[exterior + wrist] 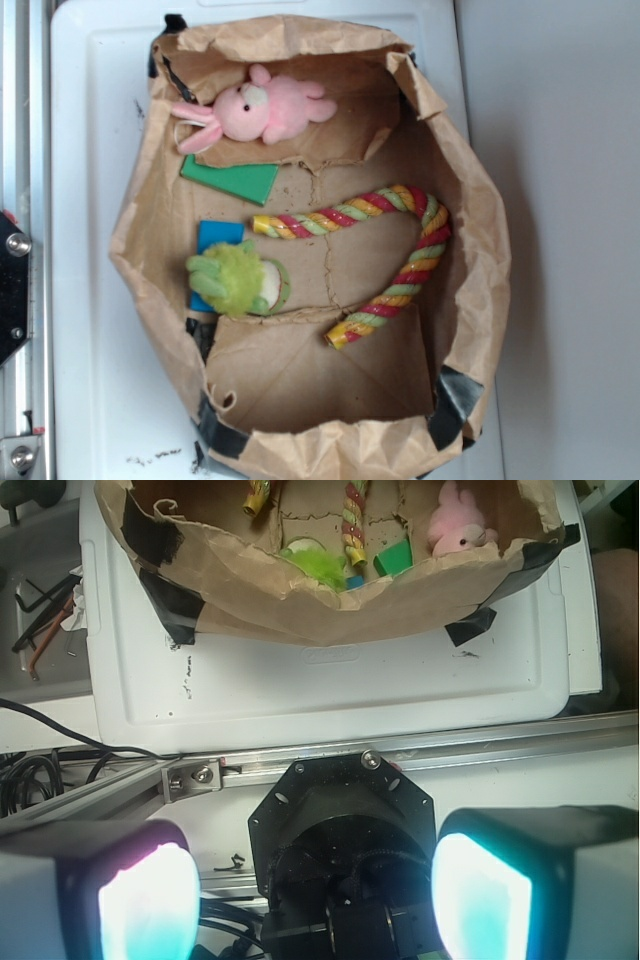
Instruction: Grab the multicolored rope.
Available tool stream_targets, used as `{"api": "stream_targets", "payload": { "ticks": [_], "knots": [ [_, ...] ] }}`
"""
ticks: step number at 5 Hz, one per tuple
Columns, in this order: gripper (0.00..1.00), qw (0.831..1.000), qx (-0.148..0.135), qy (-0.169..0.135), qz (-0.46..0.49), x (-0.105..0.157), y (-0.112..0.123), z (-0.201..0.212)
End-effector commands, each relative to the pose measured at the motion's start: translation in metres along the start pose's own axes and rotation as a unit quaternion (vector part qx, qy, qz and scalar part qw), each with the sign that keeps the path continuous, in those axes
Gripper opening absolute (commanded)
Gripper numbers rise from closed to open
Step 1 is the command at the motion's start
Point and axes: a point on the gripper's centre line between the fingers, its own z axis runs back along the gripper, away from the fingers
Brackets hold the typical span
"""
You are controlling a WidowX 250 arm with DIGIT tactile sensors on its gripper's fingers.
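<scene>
Rope [400, 215] lies arched at the bag's [480, 250] right; our spread pincer [315, 890] should descend over its bare straight stretch.

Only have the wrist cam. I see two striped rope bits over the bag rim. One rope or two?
Observer: One. The multicolored rope is a single piece bent like a hook, and those bits are its two cut ends.
Operator: Where's the bend?
Observer: Next to the paper bag wall, on the side away from the fuzzy green toy.
Operator: Toy touching the rope?
Observer: No. A gap shows between the toy and each rope end.
</scene>
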Motion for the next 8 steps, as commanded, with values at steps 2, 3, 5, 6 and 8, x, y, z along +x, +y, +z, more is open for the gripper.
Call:
{"api": "stream_targets", "payload": {
  "ticks": [2, 3, 5, 6, 8],
  "knots": [
    [1.00, 1.000, 0.013, -0.003, -0.018, 0.049, 0.004, -0.015],
    [1.00, 0.999, 0.033, -0.013, -0.002, 0.087, 0.011, -0.030],
    [1.00, 0.999, 0.036, -0.019, 0.002, 0.132, 0.029, -0.063],
    [1.00, 0.998, 0.042, -0.029, -0.019, 0.149, 0.036, -0.081],
    [1.00, 0.997, 0.036, -0.030, -0.056, 0.177, 0.049, -0.118]
  ]
}}
